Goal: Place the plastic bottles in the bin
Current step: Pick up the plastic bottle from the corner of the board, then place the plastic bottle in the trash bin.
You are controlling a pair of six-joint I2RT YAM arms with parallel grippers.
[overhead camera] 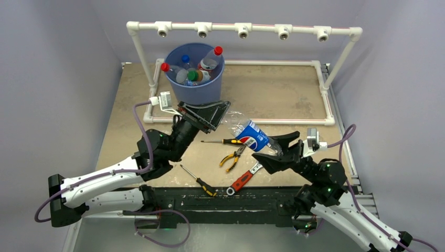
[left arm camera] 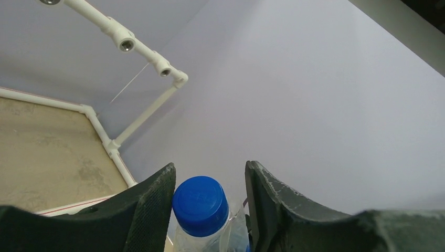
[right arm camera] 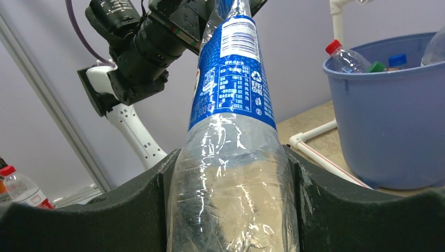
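Note:
A clear bottle with a blue Pepsi label hangs in the air over the table's middle, tilted between both grippers. My right gripper is shut on its clear lower body. My left gripper is open around its blue cap; the cap touches one finger and a gap shows to the other. The blue bin stands at the back left and holds several bottles with red, blue and green caps. It also shows in the right wrist view.
A white pipe frame rings the back of the table. Under the held bottle lie a screwdriver, yellow-handled pliers, a red-handled wrench and a second screwdriver. A red-capped bottle shows far left, beyond the table.

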